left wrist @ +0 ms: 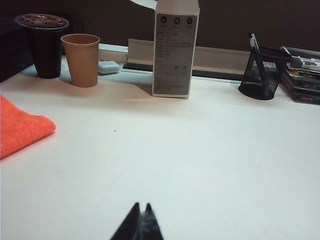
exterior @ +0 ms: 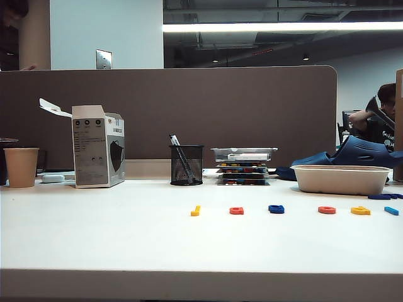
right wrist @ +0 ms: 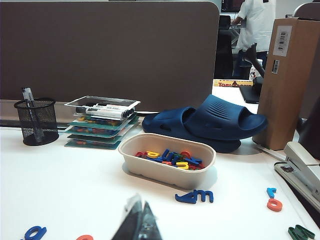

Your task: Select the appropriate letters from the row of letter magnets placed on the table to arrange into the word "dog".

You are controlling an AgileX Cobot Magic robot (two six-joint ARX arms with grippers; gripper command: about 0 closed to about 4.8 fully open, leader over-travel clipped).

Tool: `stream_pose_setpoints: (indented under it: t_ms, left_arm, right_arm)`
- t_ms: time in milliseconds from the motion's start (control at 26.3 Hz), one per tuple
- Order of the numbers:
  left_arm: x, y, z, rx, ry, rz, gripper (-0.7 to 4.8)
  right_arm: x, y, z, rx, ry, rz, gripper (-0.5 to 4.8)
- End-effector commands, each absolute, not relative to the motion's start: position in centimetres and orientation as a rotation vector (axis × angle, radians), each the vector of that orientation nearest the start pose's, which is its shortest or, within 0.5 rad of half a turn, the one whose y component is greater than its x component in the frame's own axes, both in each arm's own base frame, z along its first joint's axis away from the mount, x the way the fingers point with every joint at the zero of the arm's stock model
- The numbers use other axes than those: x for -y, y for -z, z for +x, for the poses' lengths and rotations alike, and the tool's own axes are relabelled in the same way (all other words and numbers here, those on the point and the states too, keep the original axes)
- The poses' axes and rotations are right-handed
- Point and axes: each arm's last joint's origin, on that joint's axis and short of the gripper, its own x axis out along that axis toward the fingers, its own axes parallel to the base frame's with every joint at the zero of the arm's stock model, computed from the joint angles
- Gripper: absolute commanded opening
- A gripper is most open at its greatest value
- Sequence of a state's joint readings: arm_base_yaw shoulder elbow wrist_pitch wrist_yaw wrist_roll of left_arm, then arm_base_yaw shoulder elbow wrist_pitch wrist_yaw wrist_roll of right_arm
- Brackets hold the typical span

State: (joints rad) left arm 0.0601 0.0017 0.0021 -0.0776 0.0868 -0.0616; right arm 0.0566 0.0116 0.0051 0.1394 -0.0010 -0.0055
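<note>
Row of letter magnets (exterior: 296,210) lying on the white tabletop (exterior: 126,239), toward its right half in the exterior view. Left to right: thin yellow stick letter (exterior: 196,211), squarish red-orange letter (exterior: 237,211), dark blue "g" (exterior: 276,209), red-orange "o" (exterior: 327,210), yellow "d" (exterior: 361,211), light blue letter (exterior: 391,211). All sitting well apart from one another.

Left tool (left wrist: 140,222) hanging over bare tabletop, jaws pressed together, holding nothing. Right tool (right wrist: 138,220) likewise sitting fully closed, gripping nothing, poised above the tabletop near the blue "g".

Beige tray (right wrist: 131,161) behind the row, holding a heap of mixed coloured letters. Black mesh cup (exterior: 186,165) carrying a pen. Tan paper cup (left wrist: 80,60) standing beside a dark lidded cup (left wrist: 42,46); contents not visible.
</note>
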Motion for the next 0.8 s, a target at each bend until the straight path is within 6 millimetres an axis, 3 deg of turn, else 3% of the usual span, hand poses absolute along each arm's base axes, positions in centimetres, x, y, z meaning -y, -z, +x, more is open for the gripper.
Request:
stream_pose_setpoints:
  t_ms: [38, 533, 685, 761, 799]
  left_arm:
    - [-0.3, -15.9, 9.7, -0.062, 0.029, -0.068, -0.05]
    - [-0.1, -16.6, 9.6, -0.046, 0.104, -0.069, -0.06]
    - [0.3, -18.7, 9.1, -0.001, 0.222, -0.118, -0.06]
    - [0.3, -20.3, 8.5, 0.008, 0.238, -0.225, -0.06]
    - [0.4, -22.4, 7.6, 0.007, 0.254, -0.298, -0.05]
  right_arm:
    - [-0.5, -17.8, 9.6, 0.156, -0.055, -0.003, -0.08]
    - [-0.5, -17.8, 9.6, 0.156, -0.055, -0.003, -0.08]
    - [-0.5, -17.8, 9.6, 0.156, -0.055, -0.003, -0.08]
    - [-0.5, -17.8, 9.6, 0.156, -0.055, -0.003, -0.08]
    - [-0.5, -17.8, 9.6, 0.156, -0.055, -0.003, -0.08]
